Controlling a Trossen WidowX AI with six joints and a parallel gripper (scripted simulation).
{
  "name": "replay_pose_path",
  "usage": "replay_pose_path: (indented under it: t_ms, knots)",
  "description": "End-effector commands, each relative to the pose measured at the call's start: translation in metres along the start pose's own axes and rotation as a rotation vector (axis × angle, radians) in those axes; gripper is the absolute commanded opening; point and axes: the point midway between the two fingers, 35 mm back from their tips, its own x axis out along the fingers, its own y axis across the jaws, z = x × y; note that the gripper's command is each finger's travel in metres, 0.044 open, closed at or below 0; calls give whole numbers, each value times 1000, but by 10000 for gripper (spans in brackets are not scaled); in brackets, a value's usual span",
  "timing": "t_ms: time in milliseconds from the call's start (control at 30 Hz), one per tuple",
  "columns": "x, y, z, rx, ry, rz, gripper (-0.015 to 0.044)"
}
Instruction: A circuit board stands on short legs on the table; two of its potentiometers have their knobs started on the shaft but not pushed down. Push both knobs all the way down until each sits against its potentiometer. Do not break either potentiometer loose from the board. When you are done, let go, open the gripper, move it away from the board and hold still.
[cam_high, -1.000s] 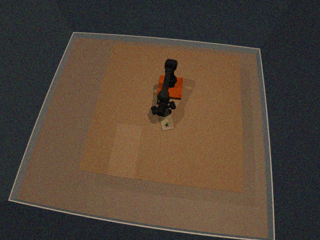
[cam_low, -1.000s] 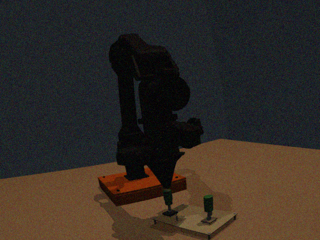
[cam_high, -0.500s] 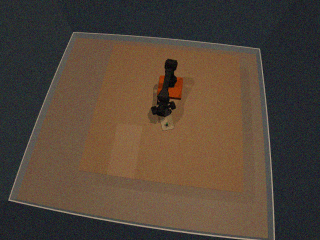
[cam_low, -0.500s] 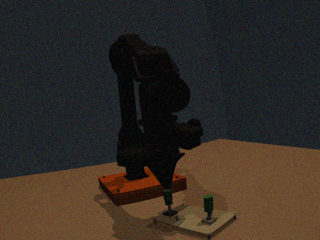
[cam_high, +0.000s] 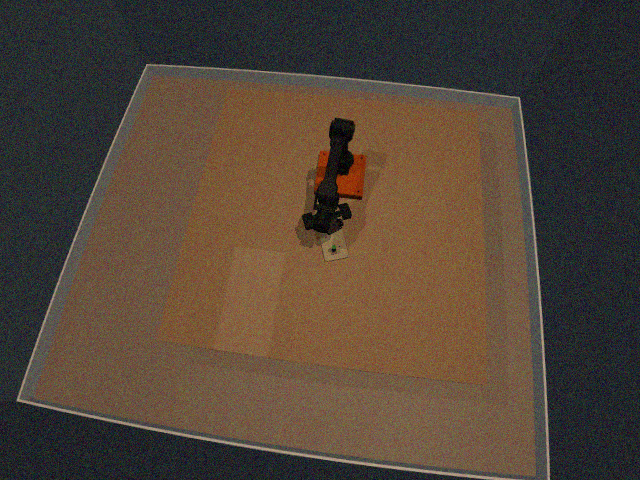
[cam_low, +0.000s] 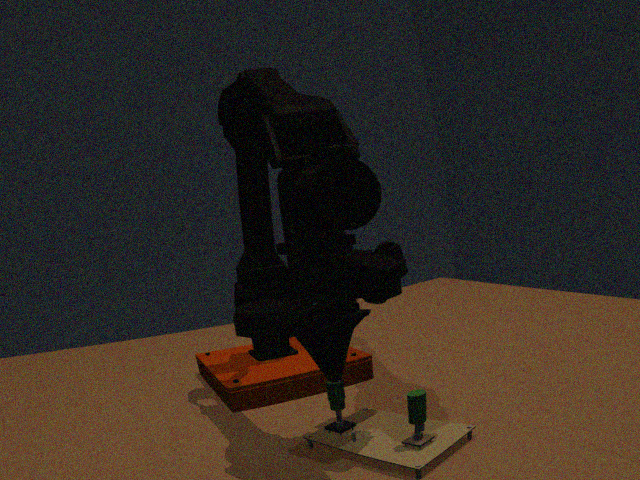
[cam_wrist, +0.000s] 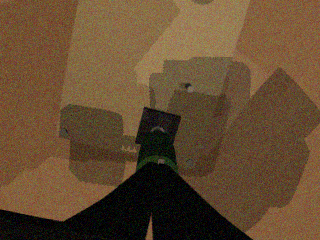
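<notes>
"Nearest us, one green knob (cam_low: 416, 407) (cam_high: 333, 248) stands high on its shaft above the pale board (cam_low: 382, 439) (cam_high: 336, 256)!"

"And behind it, the gripper (cam_low: 334, 379) (cam_wrist: 155, 172), fingers pressed together, right atop the other green knob (cam_low: 336, 396) (cam_wrist: 156, 150), shaft showing beneath!"
</notes>
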Motion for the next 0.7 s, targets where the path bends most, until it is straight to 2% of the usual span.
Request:
replay_pose_path:
  t_ms: [0, 667]
  knots:
    - [1, 0, -1, -3, 4, -3, 0]
    - [4, 0, -1, -3, 4, -3, 0]
